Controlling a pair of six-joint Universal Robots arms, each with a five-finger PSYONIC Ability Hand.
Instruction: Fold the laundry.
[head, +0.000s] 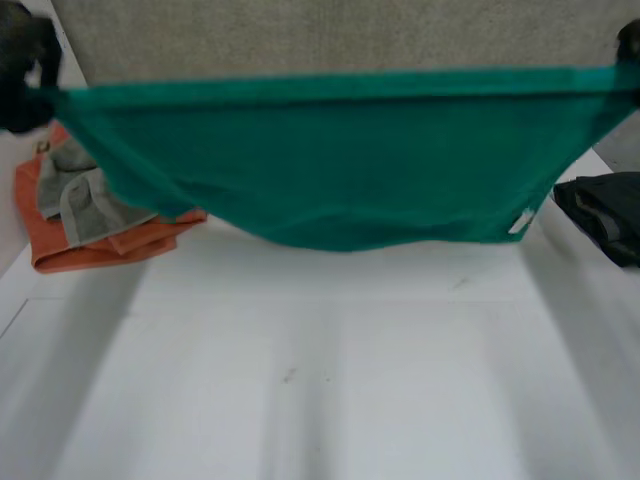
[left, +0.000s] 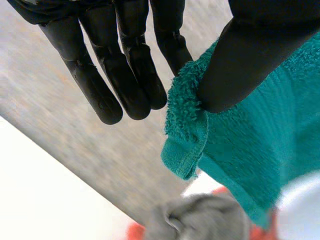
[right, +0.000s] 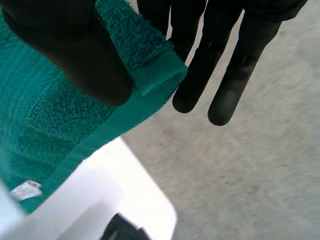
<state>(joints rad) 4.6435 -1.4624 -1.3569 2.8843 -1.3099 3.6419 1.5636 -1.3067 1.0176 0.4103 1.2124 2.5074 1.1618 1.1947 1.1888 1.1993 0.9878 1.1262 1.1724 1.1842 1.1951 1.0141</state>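
Observation:
A green towel (head: 340, 160) hangs stretched wide in the air above the far part of the white table (head: 330, 380), sagging in the middle. My left hand (head: 22, 75) pinches its upper left corner. In the left wrist view the thumb (left: 245, 55) presses the towel's corner (left: 190, 130) against a finger, the other fingers (left: 115, 75) held straight. My right hand (head: 628, 45) pinches the upper right corner. In the right wrist view its thumb (right: 75, 55) clamps the towel's corner (right: 155, 70) with the remaining fingers (right: 225, 70) straight. A white label (head: 522, 222) shows at the lower right corner.
An orange cloth (head: 90, 245) with a grey cloth (head: 80, 200) on top lies at the table's left side. A dark garment (head: 605, 215) lies at the right edge. A grey floor (head: 330, 35) lies beyond the table's far edge.

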